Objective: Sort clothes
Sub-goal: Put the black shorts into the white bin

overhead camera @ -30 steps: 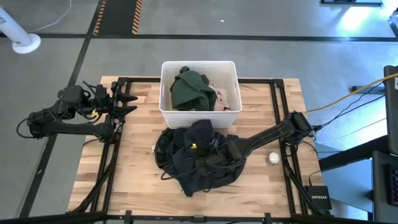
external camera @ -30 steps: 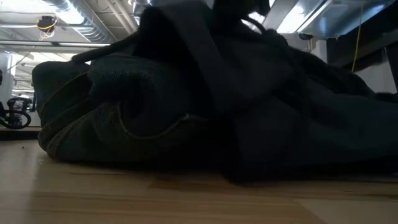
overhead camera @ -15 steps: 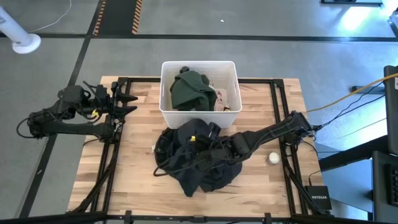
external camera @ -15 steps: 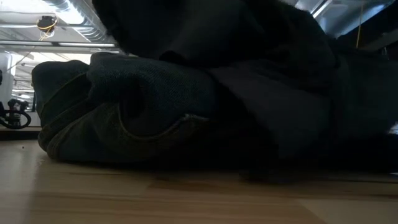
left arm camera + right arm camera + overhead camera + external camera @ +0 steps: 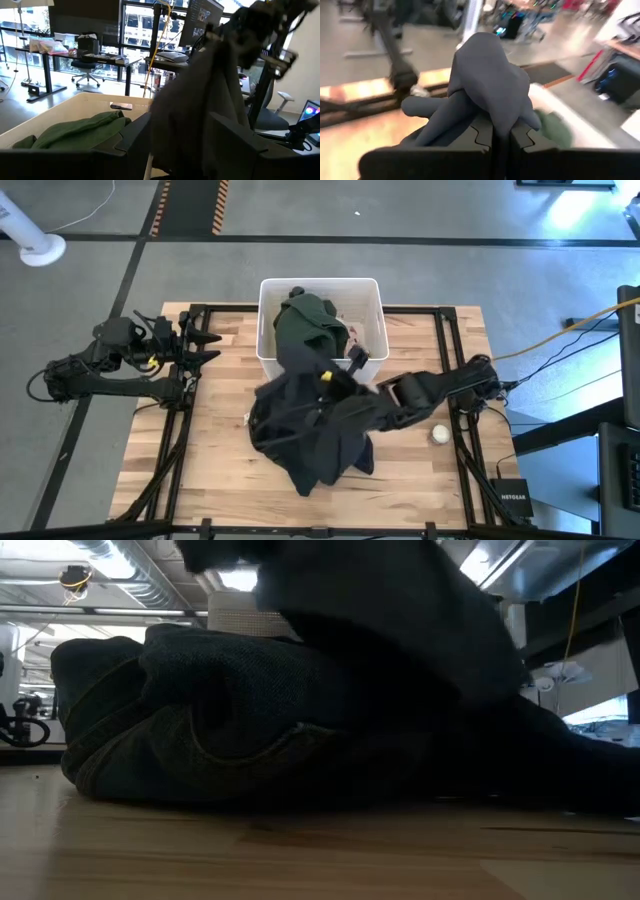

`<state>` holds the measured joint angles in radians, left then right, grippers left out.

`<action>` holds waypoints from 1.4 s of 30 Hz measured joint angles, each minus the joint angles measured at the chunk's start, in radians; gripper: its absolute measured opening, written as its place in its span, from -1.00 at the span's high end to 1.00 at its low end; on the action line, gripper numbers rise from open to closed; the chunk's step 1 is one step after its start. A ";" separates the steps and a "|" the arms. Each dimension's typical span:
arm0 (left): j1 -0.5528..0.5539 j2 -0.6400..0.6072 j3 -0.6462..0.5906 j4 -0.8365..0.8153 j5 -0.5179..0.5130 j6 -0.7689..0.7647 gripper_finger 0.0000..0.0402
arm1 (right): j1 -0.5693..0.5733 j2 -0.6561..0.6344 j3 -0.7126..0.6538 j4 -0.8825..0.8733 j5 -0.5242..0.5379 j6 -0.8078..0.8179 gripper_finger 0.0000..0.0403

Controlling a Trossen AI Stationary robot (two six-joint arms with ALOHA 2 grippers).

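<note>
A pile of black and dark clothes [image 5: 300, 440] lies on the wooden table in front of the white bin [image 5: 268, 330]. My right gripper [image 5: 340, 375] is shut on a black garment [image 5: 300, 395] raised above the pile; the garment also shows in the right wrist view [image 5: 487, 85] and the left wrist view [image 5: 210, 95]. A dark green garment [image 5: 305, 325] lies in the bin on a pale pink one [image 5: 358, 345]. My left gripper [image 5: 205, 345] is open at the table's left edge, away from the clothes. My right gripper pinches a bunched fold of the black garment [image 5: 492, 112] between its two fingers. The fold bulges out beyond the fingertips. The garment is lifted and hangs below the gripper [image 5: 290, 415], its lower part still on the pile.
A small white ball [image 5: 440, 434] lies on the table right of the pile. Dark frame rails run along the table's left [image 5: 180, 430] and right [image 5: 455, 380] sides. In the low view a dark denim garment [image 5: 200, 730] lies at the front of the pile.
My right gripper has risen from the pile and gone toward the table's far edge and the bin, drawing the black garment up with it. The garment's upper part has lifted clear and stretched out; its lower part and the other clothes have stayed on the table.
</note>
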<state>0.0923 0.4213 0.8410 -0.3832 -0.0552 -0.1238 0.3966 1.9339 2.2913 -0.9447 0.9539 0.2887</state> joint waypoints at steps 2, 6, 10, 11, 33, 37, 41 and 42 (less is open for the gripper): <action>0.000 0.000 0.000 0.000 0.000 0.000 0.09 | -0.006 0.000 0.042 0.001 0.043 -0.032 0.90; 0.000 0.000 0.000 0.001 0.000 0.000 0.09 | -0.026 -0.026 0.051 0.081 0.112 -0.137 0.90; 0.000 0.000 0.000 0.000 0.000 0.000 0.09 | -0.063 -0.042 0.065 0.165 0.118 -0.224 0.90; 0.000 0.000 0.000 0.001 0.000 0.000 0.09 | -0.073 -0.049 0.064 0.194 0.117 -0.254 0.90; 0.000 0.000 0.000 0.000 0.000 0.024 0.09 | -0.349 -0.095 0.065 1.137 0.117 -1.093 0.89; 0.000 0.000 0.000 -0.002 0.000 0.027 0.09 | -0.375 -0.110 0.065 1.183 0.113 -1.197 0.89; 0.000 0.000 0.000 0.006 0.000 0.049 0.09 | -0.404 -0.112 0.065 1.117 0.159 -1.212 0.89; 0.000 0.000 0.000 0.006 0.000 0.050 0.09 | -0.410 -0.109 0.065 1.066 0.164 -1.195 0.89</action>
<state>0.0921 0.4215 0.8411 -0.3770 -0.0555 -0.0738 -0.0137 1.8247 2.3562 0.1216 1.1174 -0.9061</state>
